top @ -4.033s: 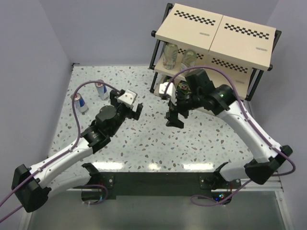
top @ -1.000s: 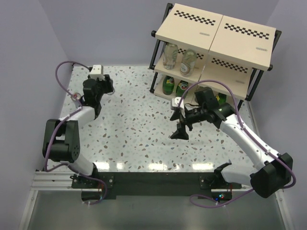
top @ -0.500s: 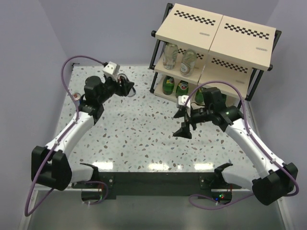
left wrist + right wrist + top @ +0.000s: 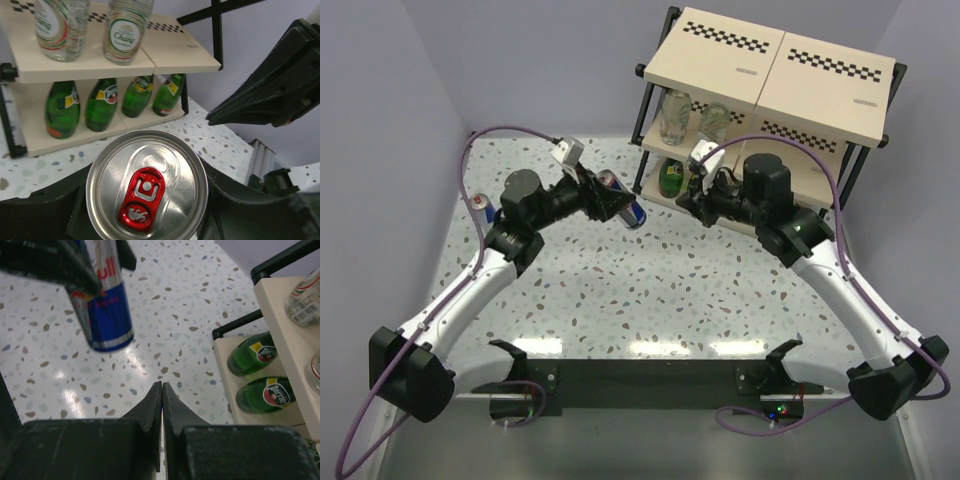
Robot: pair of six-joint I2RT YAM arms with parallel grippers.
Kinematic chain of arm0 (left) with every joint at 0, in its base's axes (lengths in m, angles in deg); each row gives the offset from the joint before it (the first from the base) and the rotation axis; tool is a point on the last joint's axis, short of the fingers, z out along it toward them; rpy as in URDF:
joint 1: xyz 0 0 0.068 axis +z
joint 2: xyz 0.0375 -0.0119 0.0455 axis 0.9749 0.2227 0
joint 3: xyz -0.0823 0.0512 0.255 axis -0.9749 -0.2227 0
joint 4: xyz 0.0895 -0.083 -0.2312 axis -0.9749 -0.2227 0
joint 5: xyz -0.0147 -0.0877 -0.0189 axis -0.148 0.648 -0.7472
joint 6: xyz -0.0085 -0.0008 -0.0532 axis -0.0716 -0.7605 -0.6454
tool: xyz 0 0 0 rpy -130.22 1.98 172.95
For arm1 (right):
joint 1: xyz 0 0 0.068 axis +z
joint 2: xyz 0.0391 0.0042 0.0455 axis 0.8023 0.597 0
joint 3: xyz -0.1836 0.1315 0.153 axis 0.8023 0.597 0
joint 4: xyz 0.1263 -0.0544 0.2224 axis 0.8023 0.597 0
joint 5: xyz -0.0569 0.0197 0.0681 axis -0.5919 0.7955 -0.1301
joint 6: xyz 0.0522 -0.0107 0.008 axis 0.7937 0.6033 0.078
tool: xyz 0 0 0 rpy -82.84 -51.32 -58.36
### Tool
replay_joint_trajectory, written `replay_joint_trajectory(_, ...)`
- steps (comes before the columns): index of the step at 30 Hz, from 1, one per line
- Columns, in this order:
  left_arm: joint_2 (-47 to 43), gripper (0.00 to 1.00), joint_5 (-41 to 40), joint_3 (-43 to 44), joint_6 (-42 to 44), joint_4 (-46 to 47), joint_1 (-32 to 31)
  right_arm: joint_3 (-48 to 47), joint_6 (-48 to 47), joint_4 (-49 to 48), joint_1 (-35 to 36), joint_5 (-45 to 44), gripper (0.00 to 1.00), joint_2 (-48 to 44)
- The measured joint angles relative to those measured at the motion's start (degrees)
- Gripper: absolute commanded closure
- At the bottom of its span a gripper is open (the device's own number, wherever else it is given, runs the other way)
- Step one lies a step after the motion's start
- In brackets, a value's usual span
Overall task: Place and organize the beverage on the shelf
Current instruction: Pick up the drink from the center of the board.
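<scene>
- Far left: one blue-and-silver can [image 4: 483, 208] stands upright on the speckled surface [image 4: 620, 300] near the left wall, well apart from everything else. Not yet shelved.
- Left arm [image 4: 510, 255]: its jaws are partly closed around a second can [image 4: 623, 199], gripping it on the upper body. The can hangs tilted above the surface, near the shelf's left front corner.
- Look of the held can: slim, blue lower half, silver above with red lettering. Bright lid with a red pull tab lying flat, so it reads as unopened. Smooth metal; judge it liable to slip if you loosen the grip.
- Right arm [image 4: 790, 225]: its jaws are pressed fully together on nothing. They sit just beyond the held can, in front of the shelf.
- Right: the shelf [image 4: 775, 70], black frame with pale boards. Two clear bottles [image 4: 62, 25] stand on the left of the middle tier. Four green bottles [image 4: 100, 107] stand in a row on the bottom tier.
- Step in hand, as a judgement: carrying the first can to the shelf; six of eight drinks are placed.
- Next move calls for: righting the can, choosing a bare stretch of board, and bringing it to the closed right jaws, which must open to take it over.
</scene>
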Motion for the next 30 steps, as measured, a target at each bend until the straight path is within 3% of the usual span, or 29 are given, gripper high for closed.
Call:
replay_joint_trajectory(6,2.99,1.0,0.2,2.54,-5.81,2.34,-5.09,-0.02,5.4,-5.92,4.94,-14.08,1.0,0.85)
replay_joint_trajectory(12,6.34,1.0,0.31,4.76,-10.01,6.4,-8.33,0.37,6.54,-7.1,12.81,-19.93,1.0,2.25)
replay_joint_trajectory(30,8.85,1.0,-3.76,6.84,-12.76,10.21,-11.96,1.38,10.05,-7.74,12.7,-20.09,1.0,-0.63)
